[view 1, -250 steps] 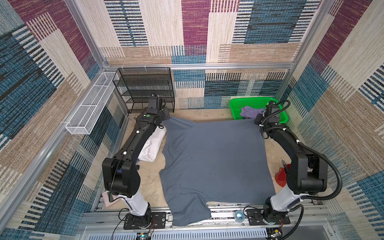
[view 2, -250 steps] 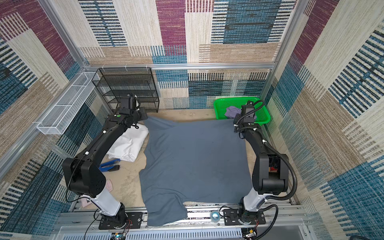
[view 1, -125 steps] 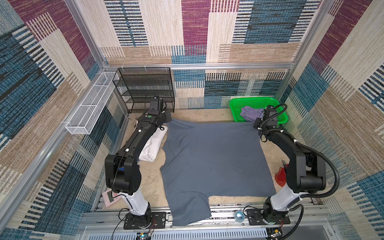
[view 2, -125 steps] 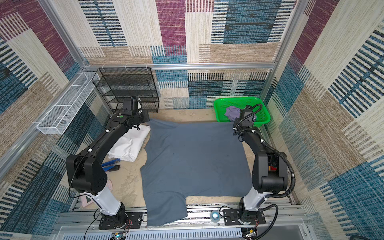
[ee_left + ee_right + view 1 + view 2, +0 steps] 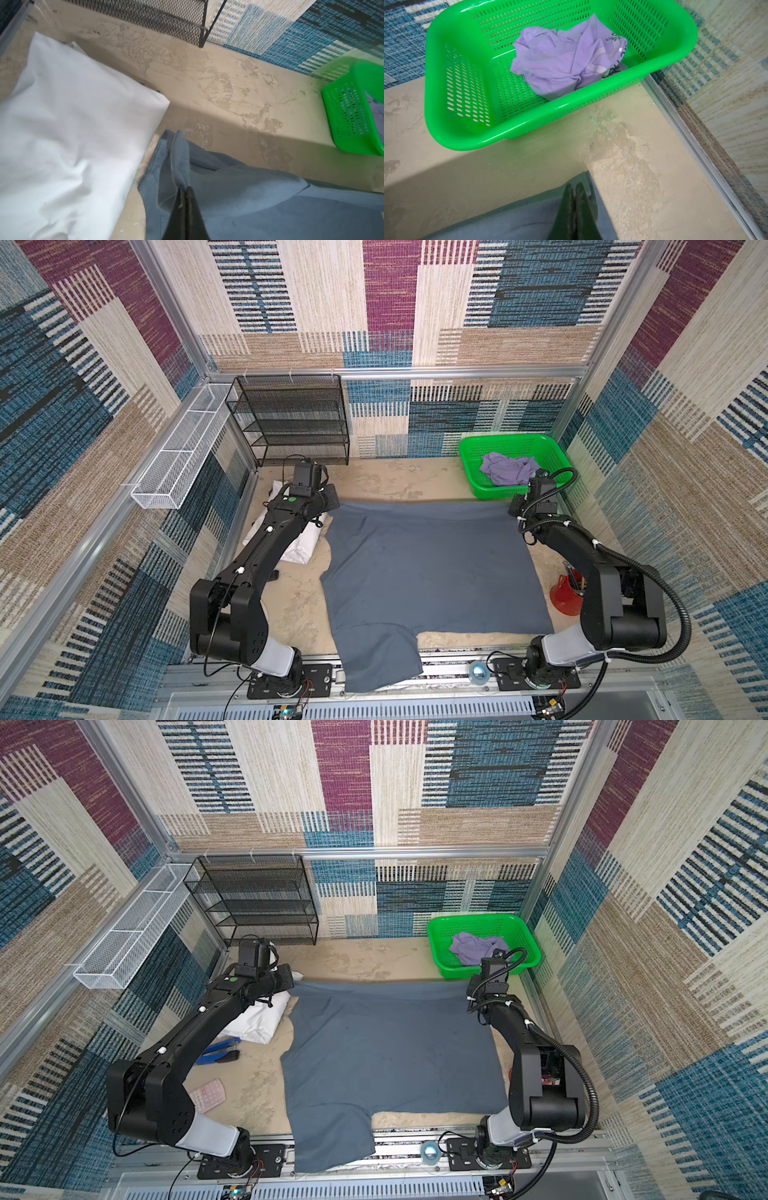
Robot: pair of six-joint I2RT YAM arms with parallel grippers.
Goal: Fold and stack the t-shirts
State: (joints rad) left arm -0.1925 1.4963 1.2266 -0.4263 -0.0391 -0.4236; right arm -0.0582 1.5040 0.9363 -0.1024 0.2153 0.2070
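Both top views: blue-grey t-shirt (image 5: 432, 572) spread flat mid table (image 5: 374, 485). One sleeve (image 5: 378, 659) hangs over the near edge onto the rail. Left gripper (image 5: 334, 502) is at the shirt's far-left corner, right gripper (image 5: 515, 509) at its far-right corner. Tips are hidden under the wrists, so the claw state can't be told from here. Lavender t-shirt (image 5: 505, 468) lies crumpled inside the green basket (image 5: 469, 448) in the far-right corner, just beyond the right gripper. White folded cloth (image 5: 299, 547) sits under the left arm, just beside the shirt's left edge. Black mesh rack (image 5: 291, 418) stands against the far wall and a white wire tray (image 5: 178, 464) hangs on the left wall. Red cone-shaped item (image 5: 563, 601) sits right of the shirt by the right arm base. In a top view, a blue-handled tool (image 5: 218, 1050) and a pink pad (image 5: 210, 1094) lie on the table left of the shirt.

Left wrist: left gripper (image 5: 185, 190) has its fingers pressed together, clamped on a pinched-up ridge of the blue-grey t-shirt's edge. The white folded cloth is just beside it, with a thin strip of table between. A rack corner and the basket's side show beyond.

Right wrist: right gripper (image 5: 573, 186) has its fingers together on the shirt's corner, and cloth shows on both sides of the tips. The green basket is near, with bare table between. The lavender t-shirt is bunched inside, some dark print showing.
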